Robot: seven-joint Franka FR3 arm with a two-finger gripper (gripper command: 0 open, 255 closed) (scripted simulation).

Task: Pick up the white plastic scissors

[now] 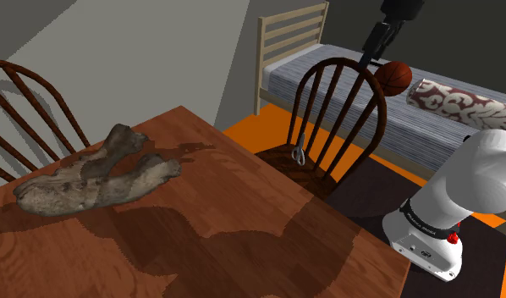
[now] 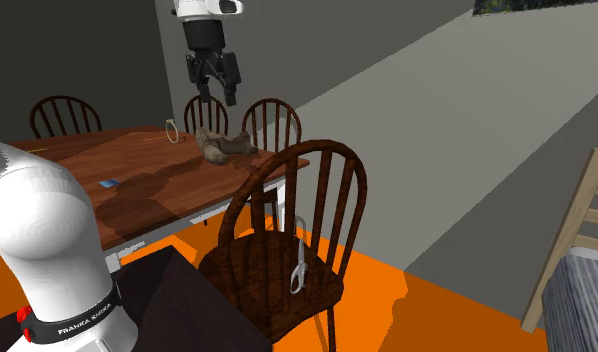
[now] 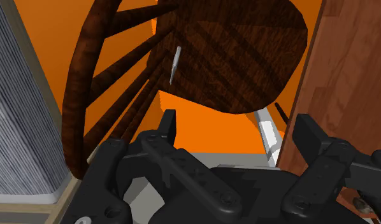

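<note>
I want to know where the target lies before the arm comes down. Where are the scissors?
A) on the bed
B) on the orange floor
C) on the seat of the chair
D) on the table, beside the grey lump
C: the scissors lie on the dark seat of the chair, near its back spindles, not on the table, bed or floor.

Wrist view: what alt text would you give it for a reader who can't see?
The robot's black two-finger gripper, fingers apart and holding nothing, looks down at a dark wooden spindle-back chair, where slim whitish scissors lie on the seat near the spindles. Orange floor shows beneath, with a reddish wooden table beside the chair.
</note>
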